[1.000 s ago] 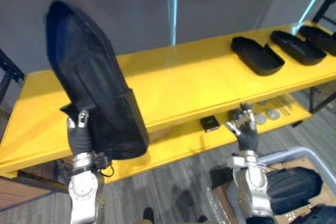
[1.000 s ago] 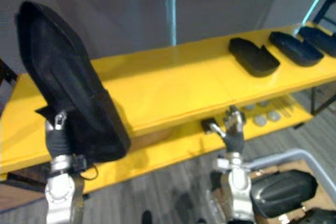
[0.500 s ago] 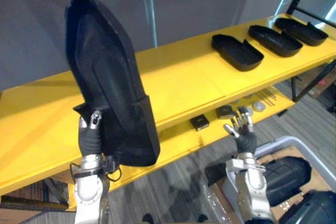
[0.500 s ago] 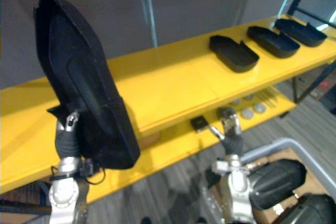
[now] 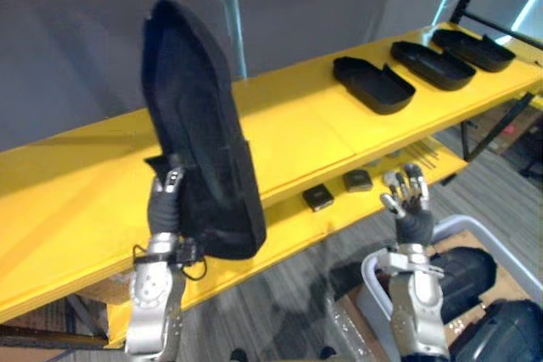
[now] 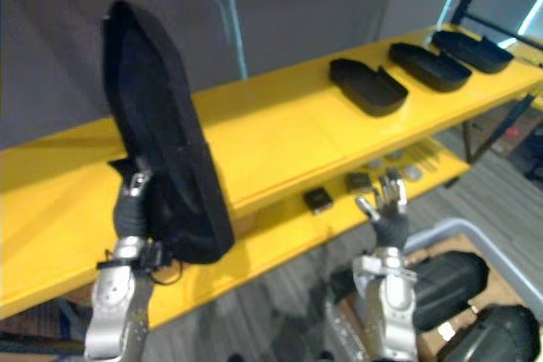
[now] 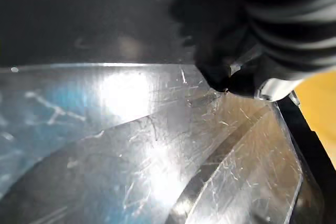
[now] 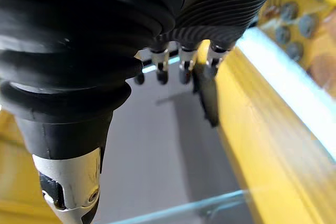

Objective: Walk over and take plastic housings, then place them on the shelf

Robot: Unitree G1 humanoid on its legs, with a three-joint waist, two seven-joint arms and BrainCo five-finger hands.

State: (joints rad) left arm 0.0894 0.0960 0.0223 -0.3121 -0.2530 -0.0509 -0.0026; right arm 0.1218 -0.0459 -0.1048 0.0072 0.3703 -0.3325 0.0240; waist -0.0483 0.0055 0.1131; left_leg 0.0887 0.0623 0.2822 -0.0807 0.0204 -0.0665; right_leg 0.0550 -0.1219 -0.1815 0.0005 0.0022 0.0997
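While clamping the black plastic housing (image 5: pixel 199 142) upright at ten o'clock in the left hand (image 5: pixel 167 197), with the right hand (image 5: pixel 407 199) splayed empty at four o'clock, looks mid-carry to the yellow shelf (image 5: pixel 288 137), next needing a flat set-down short of the placed housings (image 5: pixel 373 84) at one o'clock.

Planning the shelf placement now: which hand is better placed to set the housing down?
Left. The left hand holds the black housing upright over the yellow shelf, so it need only lower it. The right hand hangs open and empty, lower down.
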